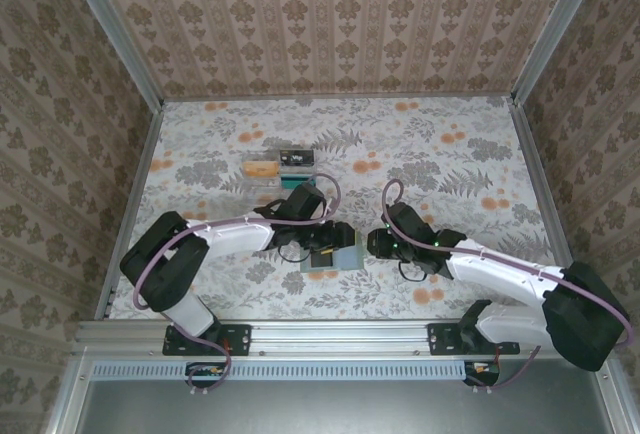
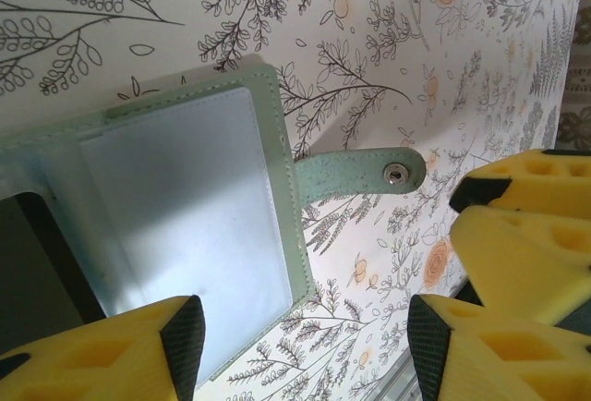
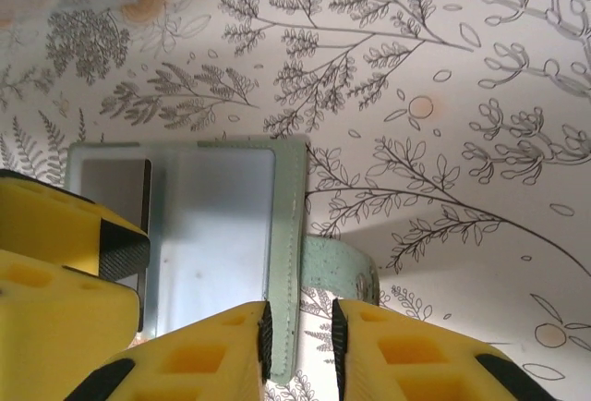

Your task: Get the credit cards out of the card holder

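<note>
Right wrist: right gripper (image 3: 300,350) narrowly straddles card holder (image 3: 222,225) edge

You have the card holder (image 1: 338,254) lying open and flat on the table (image 1: 450,154), near the front middle. It is soft, sage-green, with a stitched rim. Its inner pocket (image 2: 185,216) is paler grey-green and a little shiny. The closing strap (image 2: 365,175), with a metal snap, sticks out flat to one side. In the next pocket a dark flat piece (image 2: 37,272) shows; you cannot tell if it is a card. One yellow-orange card (image 1: 263,167) lies well apart, farther back, in a clear tray (image 1: 282,184).
</note>
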